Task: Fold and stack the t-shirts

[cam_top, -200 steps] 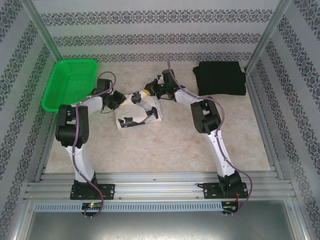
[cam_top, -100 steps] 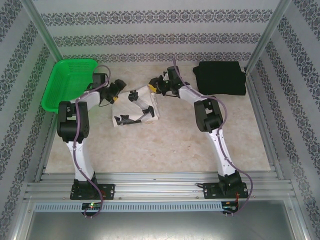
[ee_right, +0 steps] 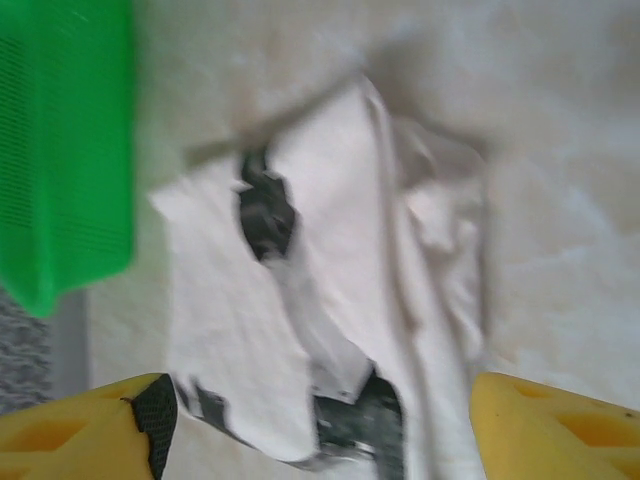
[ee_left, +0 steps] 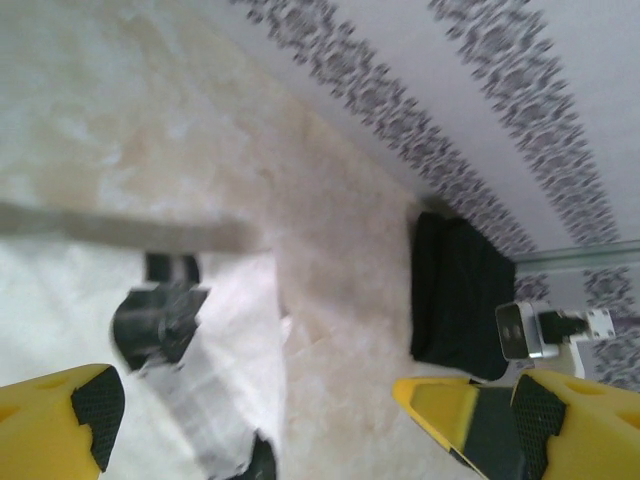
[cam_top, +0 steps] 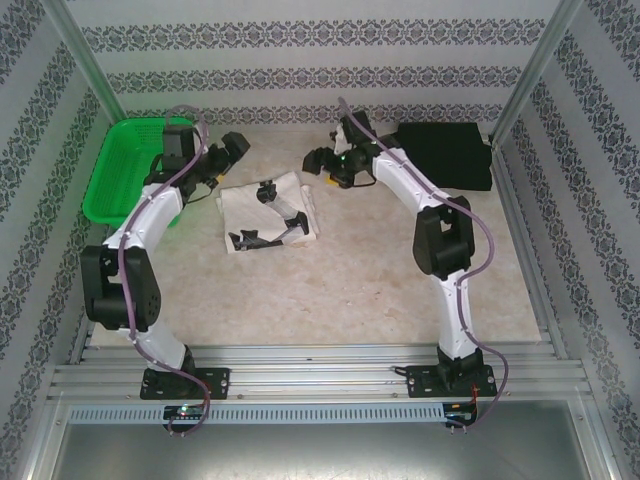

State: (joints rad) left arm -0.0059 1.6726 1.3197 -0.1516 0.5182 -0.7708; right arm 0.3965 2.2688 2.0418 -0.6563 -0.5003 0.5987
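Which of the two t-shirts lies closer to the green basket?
The white t-shirt with black prints, at mid-table; the plain black t-shirt lies at the far right.

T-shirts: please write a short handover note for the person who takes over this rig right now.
Left gripper: open, empty, near the far-left corner of the white t-shirt.
Right gripper: open, empty, by its far-right corner.
White t-shirt: mid-table, folded small but rumpled.
Black t-shirt: folded, far right, apart from the white one.
Done: both look folded.
Left: stack one on the other, perhaps tidy the white one first.
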